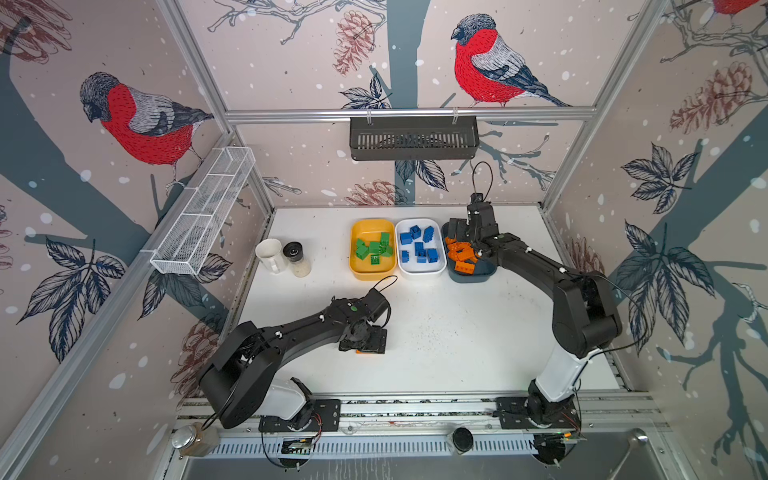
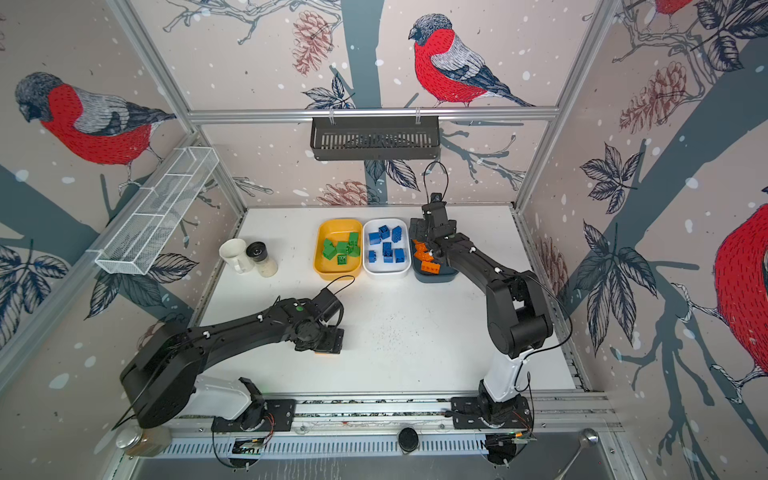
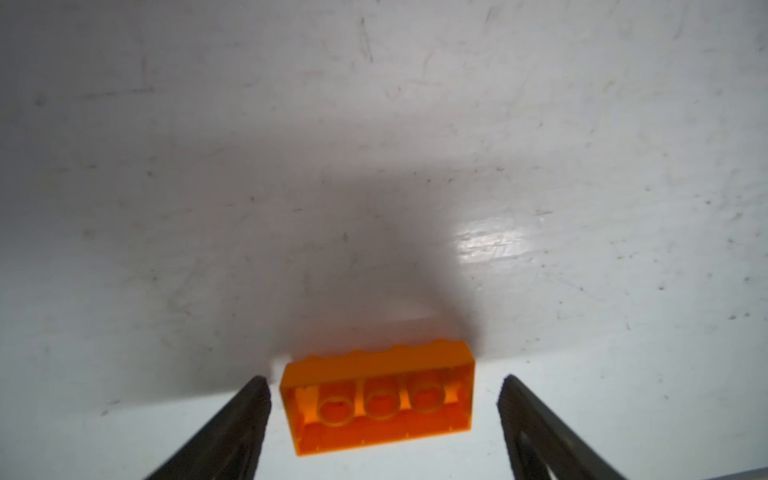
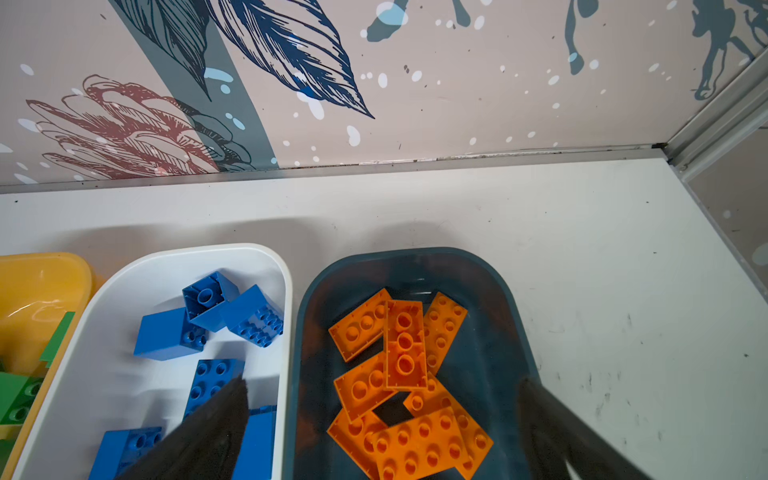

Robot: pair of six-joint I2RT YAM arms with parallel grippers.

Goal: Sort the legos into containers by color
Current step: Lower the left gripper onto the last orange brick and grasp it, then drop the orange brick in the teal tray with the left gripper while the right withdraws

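Observation:
An orange lego (image 3: pixel 376 399) lies underside up on the white table between the fingers of my left gripper (image 3: pixel 384 380), which is open with a gap on each side. In a top view only an orange edge (image 1: pixel 365 352) shows under that gripper (image 1: pixel 368 347). My right gripper (image 4: pixel 382 384) hangs open and empty over the dark teal tub (image 4: pixel 505 299), which holds several orange legos (image 4: pixel 405 345). The white tub (image 1: pixel 419 272) holds blue legos (image 1: pixel 419 245). Green legos (image 1: pixel 374 249) lie in the yellow tub (image 1: pixel 372 226).
A white mug (image 1: pixel 270 255) and a black-lidded jar (image 1: pixel 297 259) stand left of the tubs. A white wire basket (image 1: pixel 203 212) hangs on the left wall and a black basket (image 1: pixel 413 137) on the back rail. The right arm (image 1: pixel 582 307) arches over the table's right side.

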